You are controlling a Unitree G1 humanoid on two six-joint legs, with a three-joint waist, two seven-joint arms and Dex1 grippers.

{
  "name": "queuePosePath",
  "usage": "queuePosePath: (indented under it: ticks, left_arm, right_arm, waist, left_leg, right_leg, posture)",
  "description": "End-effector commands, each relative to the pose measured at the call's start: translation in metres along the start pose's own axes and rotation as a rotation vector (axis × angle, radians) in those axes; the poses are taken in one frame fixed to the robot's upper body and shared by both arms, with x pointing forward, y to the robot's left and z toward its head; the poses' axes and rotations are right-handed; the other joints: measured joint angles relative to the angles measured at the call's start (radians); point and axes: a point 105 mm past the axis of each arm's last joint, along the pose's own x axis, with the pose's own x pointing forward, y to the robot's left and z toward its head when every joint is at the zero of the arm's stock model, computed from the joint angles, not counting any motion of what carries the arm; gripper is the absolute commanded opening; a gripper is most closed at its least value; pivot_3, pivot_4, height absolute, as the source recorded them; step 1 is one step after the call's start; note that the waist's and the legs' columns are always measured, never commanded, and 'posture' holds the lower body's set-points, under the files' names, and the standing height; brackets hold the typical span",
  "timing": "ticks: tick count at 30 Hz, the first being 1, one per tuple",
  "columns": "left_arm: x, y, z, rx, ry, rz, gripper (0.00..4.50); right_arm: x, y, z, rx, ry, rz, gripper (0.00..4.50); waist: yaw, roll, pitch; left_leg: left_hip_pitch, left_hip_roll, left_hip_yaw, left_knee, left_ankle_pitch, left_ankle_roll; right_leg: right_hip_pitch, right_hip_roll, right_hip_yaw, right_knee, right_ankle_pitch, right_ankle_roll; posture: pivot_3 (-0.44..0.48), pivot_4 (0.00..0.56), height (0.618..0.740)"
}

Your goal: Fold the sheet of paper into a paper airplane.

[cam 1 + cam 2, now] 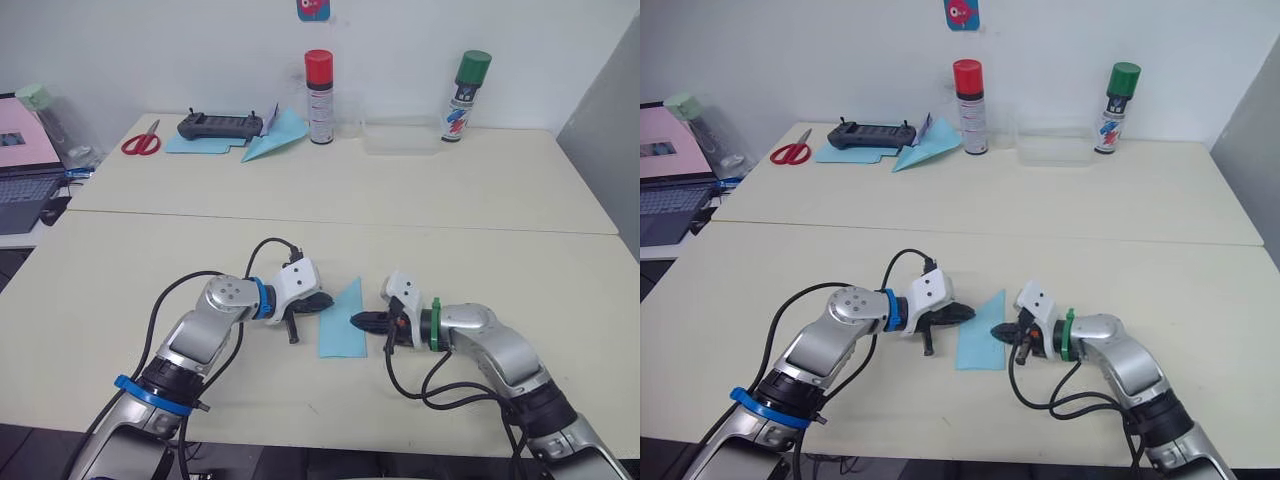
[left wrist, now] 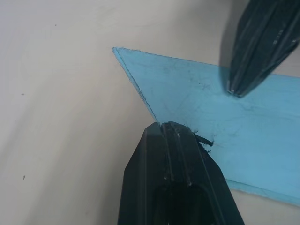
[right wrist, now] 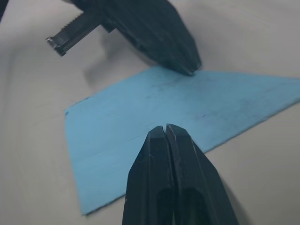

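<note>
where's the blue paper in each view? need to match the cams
Left eye: paper low centre, between the left pincer and right pincer.
Right eye: paper low centre, between the same two pincers.
Left wrist: paper ahead of the shut left pincer.
Right wrist: paper under the shut right pincer.
Shared landmark: the paper's pointed corner.

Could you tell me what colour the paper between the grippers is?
Light blue paper, clearest in the right wrist view.
</note>
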Motion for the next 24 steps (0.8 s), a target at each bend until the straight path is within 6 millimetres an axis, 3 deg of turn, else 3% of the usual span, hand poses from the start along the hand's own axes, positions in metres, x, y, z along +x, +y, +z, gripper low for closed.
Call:
queuePosePath:
  ticks: [1,6,9,11,15,17,21,24]
  left_arm:
    - [0.012,-0.020,-0.021,-0.051,0.072,-0.073,0.00]
    - [0.011,-0.021,-0.022,-0.055,0.076,-0.082,0.00]
    - [0.012,-0.021,-0.022,-0.057,0.077,-0.081,0.00]
    - [0.012,-0.021,-0.022,-0.065,0.073,-0.078,0.00]
    - [0.012,-0.021,-0.022,-0.077,0.066,-0.073,0.00]
    - [0.012,-0.021,-0.023,-0.077,0.066,-0.072,0.00]
    - [0.013,-0.021,-0.023,-0.077,0.065,-0.073,0.00]
    - [0.014,-0.021,-0.023,-0.076,0.062,-0.074,0.00]
  right_arm:
    - [-0.002,0.015,-0.011,0.030,0.051,0.080,0.05]
    - [-0.015,0.036,-0.029,0.041,0.144,0.201,0.05]
    - [-0.019,0.039,-0.029,0.019,0.158,0.219,0.05]
    - [-0.023,0.031,-0.017,-0.006,0.127,0.184,0.05]
    - [-0.035,0.010,0.028,0.002,-0.013,0.079,0.05]
    - [-0.042,0.009,0.043,0.016,-0.055,0.073,0.05]
    - [-0.045,0.011,0.053,0.038,-0.085,0.071,0.05]
    - [-0.031,-0.005,0.051,0.037,-0.105,-0.033,0.05]
  waist:
    - [0.000,0.000,0.000]
    - [0.001,0.000,0.000]
    - [0.001,0.000,0.000]
    - [0.001,0.000,0.000]
    - [0.000,0.000,0.000]
    - [0.001,0.000,0.000]
    - [0.002,0.000,0.000]
    - [0.001,0.000,0.000]
  left_leg:
    - [0.000,0.000,0.000,0.000,0.000,0.000]
    - [0.000,0.000,0.000,0.000,0.000,0.000]
    - [0.000,0.000,0.000,0.000,0.000,0.000]
    - [0.000,0.000,0.000,0.000,0.000,0.000]
    - [0.000,0.000,0.000,0.000,0.000,0.000]
    - [0.000,0.000,-0.001,0.000,0.000,0.000]
    - [0.000,0.000,-0.002,0.000,0.000,0.000]
    - [0.000,0.000,-0.002,0.000,0.000,0.000]
  right_leg:
    - [0.000,0.000,0.000,0.000,0.000,0.000]
    - [0.001,0.000,-0.001,-0.002,0.000,0.001]
    - [0.002,0.000,-0.001,-0.002,0.000,0.001]
    - [0.002,0.000,-0.001,-0.002,0.000,0.001]
    - [0.002,-0.001,-0.001,-0.002,0.000,0.001]
    - [0.002,-0.001,-0.001,-0.002,0.000,0.001]
    - [0.002,-0.001,-0.003,-0.002,0.000,0.001]
    - [0.002,-0.001,-0.003,-0.002,-0.001,0.001]
  posture:
    - [0.000,0.150,0.740]
    - [0.000,0.150,0.740]
    - [0.000,0.150,0.740]
    - [0.000,0.150,0.740]
    - [0.000,0.150,0.740]
    - [0.000,0.150,0.740]
    - [0.000,0.150,0.740]
    - [0.000,0.150,0.740]
